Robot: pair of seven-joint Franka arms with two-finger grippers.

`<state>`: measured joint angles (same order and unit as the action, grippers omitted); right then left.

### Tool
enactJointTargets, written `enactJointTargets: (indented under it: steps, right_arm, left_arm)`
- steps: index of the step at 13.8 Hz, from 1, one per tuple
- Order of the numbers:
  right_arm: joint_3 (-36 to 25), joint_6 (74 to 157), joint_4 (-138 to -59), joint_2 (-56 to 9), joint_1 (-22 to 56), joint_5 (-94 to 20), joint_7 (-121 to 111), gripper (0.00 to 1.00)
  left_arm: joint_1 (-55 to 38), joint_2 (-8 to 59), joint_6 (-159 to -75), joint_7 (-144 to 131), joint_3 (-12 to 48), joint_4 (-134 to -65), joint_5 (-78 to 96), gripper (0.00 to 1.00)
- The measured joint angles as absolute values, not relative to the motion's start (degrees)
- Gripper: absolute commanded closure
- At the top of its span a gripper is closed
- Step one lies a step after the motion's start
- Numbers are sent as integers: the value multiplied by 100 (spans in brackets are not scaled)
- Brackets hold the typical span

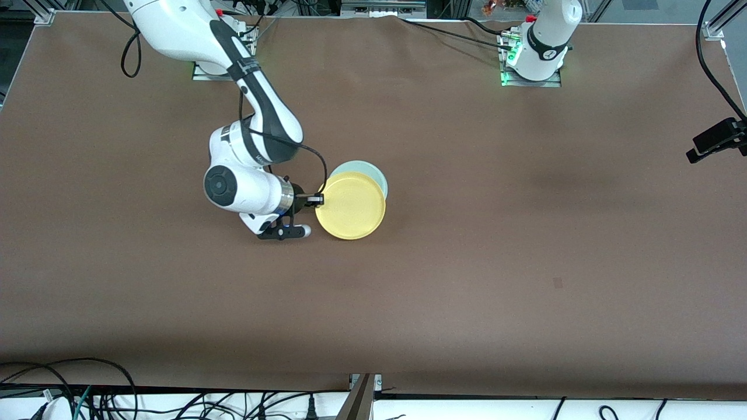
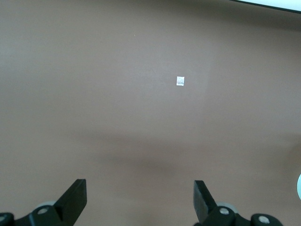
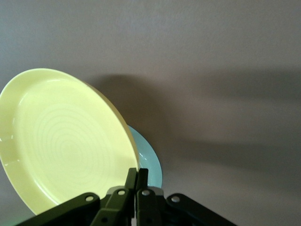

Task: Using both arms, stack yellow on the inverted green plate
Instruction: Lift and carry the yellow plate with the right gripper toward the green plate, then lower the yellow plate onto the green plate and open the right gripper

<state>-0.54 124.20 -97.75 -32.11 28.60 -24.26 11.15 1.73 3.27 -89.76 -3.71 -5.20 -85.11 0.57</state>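
While the right arm reaches down from the upper left of the front view, its right claw [image 1: 318, 199] is clamped on the rim of the yellow plate [image 1: 351, 206], a little left of that frame's centre. That plate is tilted and overlaps the green plate [image 1: 373, 174], which lies on the brown desk [image 1: 525, 245] and peeks out just above it in the frame (in the right wrist view only a pale sliver [image 3: 149, 165] shows past the yellow rim [image 3: 61, 141]). At the upper right of the front view the left arm waits, only its base and black claw showing. Its left claw [image 2: 140, 202] appears in its own wrist view, fingers [image 2: 75, 197] spread wide over bare desk, holding nothing, a small white tag [image 2: 180, 81] below.
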Motion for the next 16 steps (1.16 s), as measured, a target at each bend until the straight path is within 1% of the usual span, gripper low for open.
enactJointTargets:
  steps: [2, 4, 7, 10, 11, 12, 16]
  right_arm:
    - [-52, 12965, -10440, -2889, 3012, -2336, 1115, 100]
    - [21, 13286, -11025, -2596, 3041, -2325, 1087, 100]
    - [108, 13619, -11283, -2535, 3092, -2314, 1064, 100]
    - [124, 13713, -11377, -2571, 3214, -2313, 1054, 100]
    - [125, 13773, -11393, -2583, 3253, -2313, 1051, 96]
    - [127, 13820, -11408, -2597, 3297, -2313, 1051, 1]
    - [125, 13896, -11386, -2545, 3374, -2313, 1049, 0]
  left_arm:
    - [174, 328, -8978, -371, -521, -8510, 57, 0]
    - [175, 329, -8979, -372, -523, -8510, 57, 0]
    - [176, 329, -8981, -372, -523, -8510, 57, 0]
    - [179, 329, -8982, -372, -524, -8510, 57, 0]
    - [185, 329, -8982, -372, -524, -8510, 57, 0]
    - [200, 329, -8982, -372, -524, -8510, 57, 0]
    - [257, 329, -8985, -372, -524, -8510, 57, 0]
